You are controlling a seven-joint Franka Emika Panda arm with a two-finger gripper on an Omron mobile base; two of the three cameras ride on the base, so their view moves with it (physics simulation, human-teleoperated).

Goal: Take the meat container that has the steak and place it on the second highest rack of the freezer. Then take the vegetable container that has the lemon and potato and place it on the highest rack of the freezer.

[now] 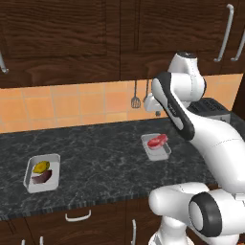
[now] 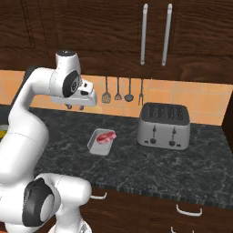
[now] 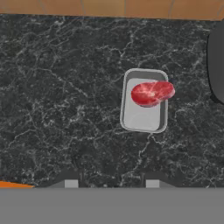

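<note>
Hand view: gripper (image 3: 108,181) above the dark counter (image 3: 61,87), jaws parted, nothing between them
Meat container (image 3: 144,101): on the counter, ahead of the fingertips and slightly right, untouched
Steak (image 3: 152,92): at the tray's far end, overhanging one rim
Vegetable container (image 1: 43,172): on the counter, well apart to the left; lemon (image 1: 41,166) and potato (image 1: 42,177) inside
Toaster (image 2: 164,125): right of the meat container

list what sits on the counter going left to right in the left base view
vegetable container holding the lemon and potato → meat container with the steak → toaster
</note>
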